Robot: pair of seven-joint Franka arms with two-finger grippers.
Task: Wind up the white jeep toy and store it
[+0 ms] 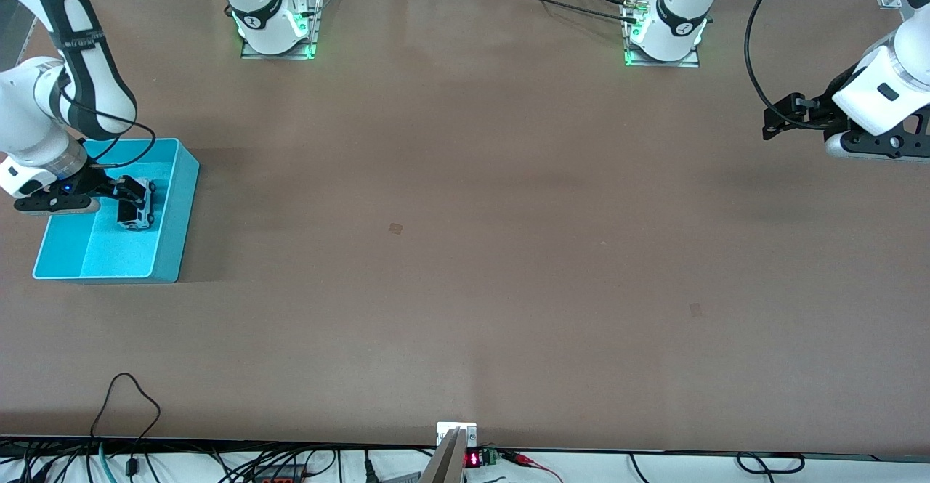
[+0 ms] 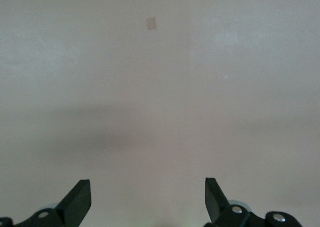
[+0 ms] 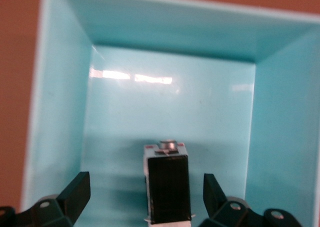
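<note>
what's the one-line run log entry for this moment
right gripper: open, over cyan bin | white jeep toy: in bin, between fingers, released | left gripper: open, waiting over bare table

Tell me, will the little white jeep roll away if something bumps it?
Probably a bit: the white jeep toy has wheels, so a nudge could roll it. But it sits inside the cyan bin, whose walls should stop it. It looks small and boxy, likely light and stiff.

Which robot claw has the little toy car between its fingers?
The right gripper, over the cyan bin, has the white jeep toy between its open fingers. The left gripper waits over bare table.
</note>
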